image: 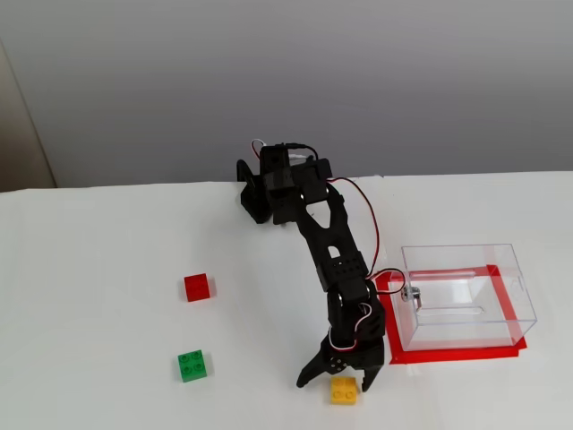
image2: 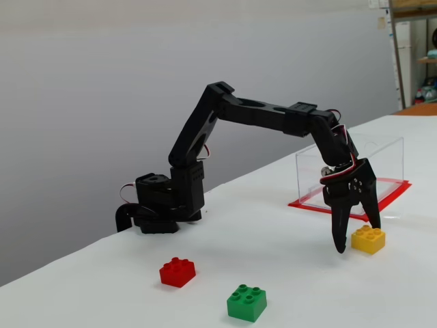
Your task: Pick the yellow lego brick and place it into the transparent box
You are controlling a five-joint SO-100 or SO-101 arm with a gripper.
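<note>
Yellow lego brick (image: 344, 390) sits on the table just below the spread, empty gripper (image: 338, 380), slightly nearer its right-hand finger in this fixed view.

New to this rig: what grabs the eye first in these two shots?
The black arm, reaching out over the white table, its gripper open and pointing down right at the yellow lego brick near the front edge in a fixed view. To the right sits the transparent box on a red mat. Left of the arm lie a red brick and a green brick.
</note>
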